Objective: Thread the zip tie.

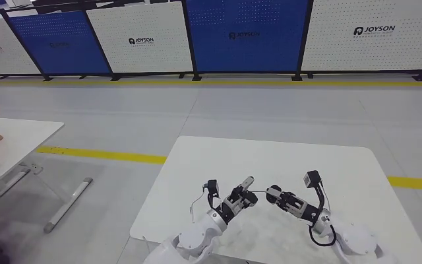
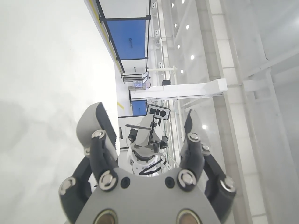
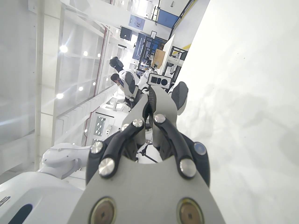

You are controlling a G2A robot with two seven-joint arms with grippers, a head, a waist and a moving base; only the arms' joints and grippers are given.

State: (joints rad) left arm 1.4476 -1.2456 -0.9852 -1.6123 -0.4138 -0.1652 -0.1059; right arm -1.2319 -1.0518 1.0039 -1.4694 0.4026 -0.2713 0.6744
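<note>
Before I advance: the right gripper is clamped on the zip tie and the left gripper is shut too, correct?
No. The left gripper is open, jaws wide apart, as the left wrist view shows. The right gripper is clamped on the zip tie.

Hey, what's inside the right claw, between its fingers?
The right claw is shut on a thin dark strip, likely the zip tie, with one end sticking out past its fingers. The stretch pinched between the fingers is covered.
</note>
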